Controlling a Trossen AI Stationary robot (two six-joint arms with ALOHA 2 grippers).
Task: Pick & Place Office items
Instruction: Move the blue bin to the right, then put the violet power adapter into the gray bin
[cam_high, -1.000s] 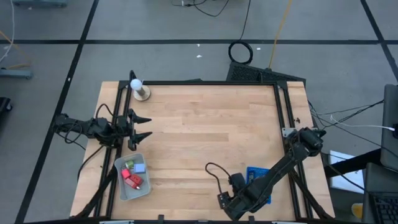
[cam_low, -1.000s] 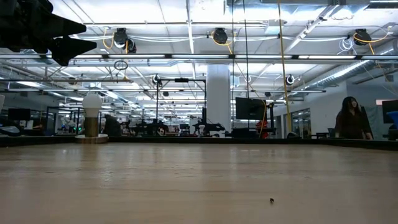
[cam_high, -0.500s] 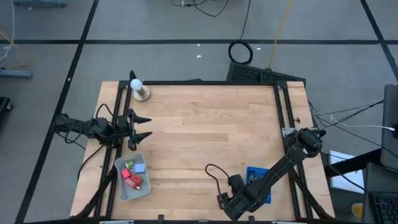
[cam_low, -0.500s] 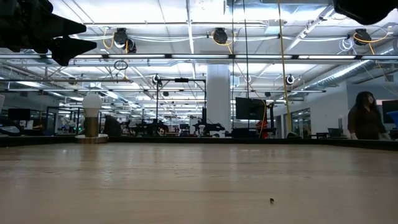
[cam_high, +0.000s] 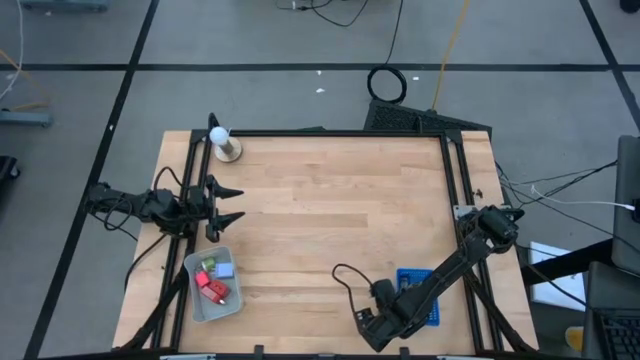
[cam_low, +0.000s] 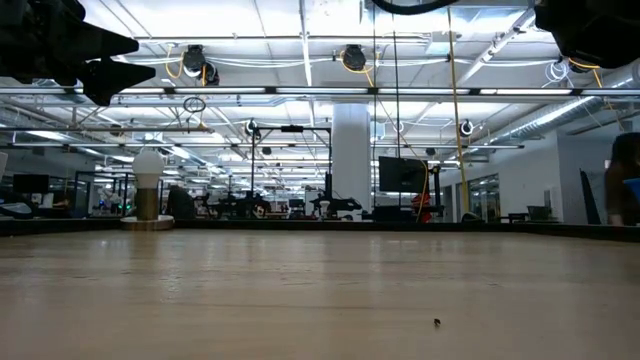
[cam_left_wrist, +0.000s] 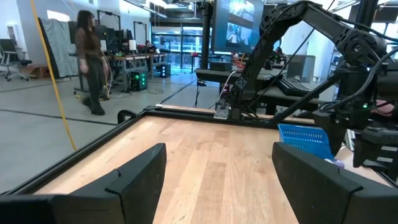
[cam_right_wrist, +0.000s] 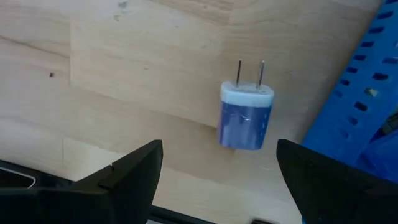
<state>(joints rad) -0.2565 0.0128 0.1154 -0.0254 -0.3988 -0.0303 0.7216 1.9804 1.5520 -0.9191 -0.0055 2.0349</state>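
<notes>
Wooden table (cam_high: 330, 200); open-plan workshop behind. Left gripper (cam_high: 232, 204) spread, right gripper (cam_right_wrist: 217, 180) spread.

blue plug (cam_right_wrist: 245, 118), blue tray (cam_high: 422, 296), grey tray (cam_high: 198, 306)

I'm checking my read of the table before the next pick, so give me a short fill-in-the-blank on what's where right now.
1. The plug adapter below the right gripper lies on the table beside the ____ tray.
2. The grey tray sits nearest the ____ gripper.
3. The white ball rests on a ____ base.

Missing words: blue; left; wooden
</notes>
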